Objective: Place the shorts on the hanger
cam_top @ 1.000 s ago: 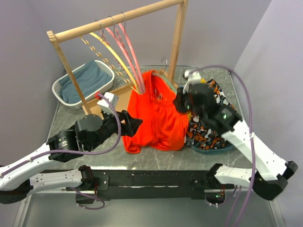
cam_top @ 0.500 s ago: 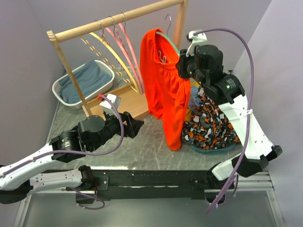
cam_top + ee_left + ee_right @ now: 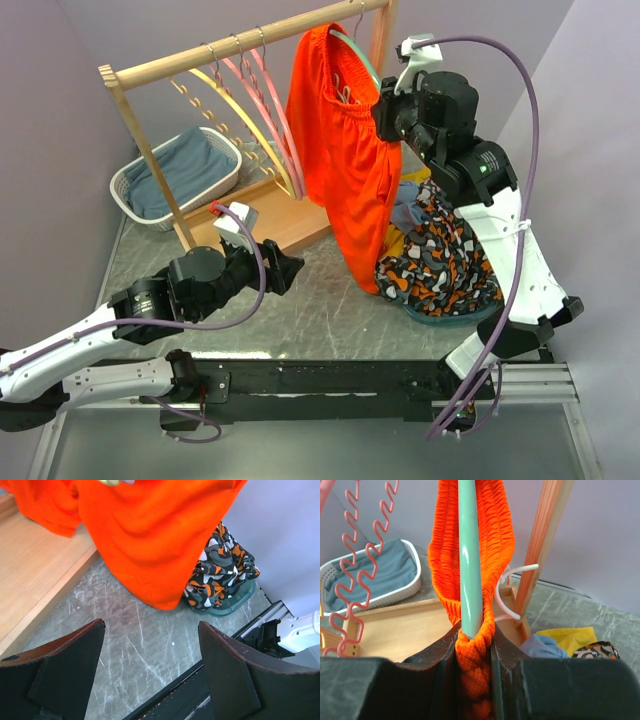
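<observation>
The right gripper point(image 3: 385, 118), seen from above, is pinched shut on the hanger point(image 3: 362, 62) and the shorts point(image 3: 340, 170) together. It is high up by the right post of the wooden rack point(image 3: 250, 45). The shorts hang down long in front of the rack. The left gripper point(image 3: 285, 268) sits low in front of the rack, spread wide and holding nothing. The metal hook is up by the rack's top bar, but I cannot tell if it is on the bar. If the hook bumps the bar or the post, the hanger could twist and the shorts could slide off.

The left wrist view looks down at the table. The left gripper point(image 3: 150, 630) has its two fingers far apart with nothing between them. Only this view shows the bottom of the shorts point(image 3: 145, 540) up close. It dangles loose beside the flat base of the wooden rack point(image 3: 35, 570), and it could snag there.

The right wrist view is very close. The right gripper point(image 3: 475, 640) squeezes the green hanger point(image 3: 469, 555), with the waistband of the shorts point(image 3: 492, 540) looped over it. All of this is just left of the post of the wooden rack point(image 3: 545, 545). Only this view shows that the fingers hold a lot of bunched cloth. I think a looser squeeze could let the hanger slip.
</observation>
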Controlling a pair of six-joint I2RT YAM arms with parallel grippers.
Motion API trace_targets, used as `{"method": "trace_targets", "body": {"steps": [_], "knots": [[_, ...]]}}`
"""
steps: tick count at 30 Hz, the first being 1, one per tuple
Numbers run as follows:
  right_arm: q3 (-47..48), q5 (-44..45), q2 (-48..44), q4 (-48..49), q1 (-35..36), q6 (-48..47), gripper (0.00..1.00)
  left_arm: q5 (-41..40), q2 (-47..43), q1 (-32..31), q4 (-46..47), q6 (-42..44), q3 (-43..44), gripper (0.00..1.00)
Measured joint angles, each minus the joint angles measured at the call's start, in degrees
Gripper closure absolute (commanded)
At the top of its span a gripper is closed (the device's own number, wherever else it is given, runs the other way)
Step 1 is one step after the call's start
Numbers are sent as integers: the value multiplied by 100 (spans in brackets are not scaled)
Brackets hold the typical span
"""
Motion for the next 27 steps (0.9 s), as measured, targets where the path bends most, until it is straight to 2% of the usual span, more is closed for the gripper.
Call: {"method": "trace_targets", "body": {"steps": [8,17,20,21,23,24,27], "knots": [[822,-52,616,-92,-114,-205,100,-4,20,0,4,-9,0,20],[579,-245,861,37,-372,-223,100,-11,20,0,7,-31,0,19],[385,-251,863,133,-389,-219,84,-24,24,0,13,-31,-2,18],[339,-249,863,186,-389,-212,66,-42,31,0,33,-35,-15,18],[317,-249,859,225,-389,-170,49,-61,44,0,63,-44,-59,17],[315,-249,844,262,-389,-114,36,-66,48,0,76,-48,-87,16],[184,-251,706,476,-389,76,18,-109,55,0,116,-118,-188,13]]}}
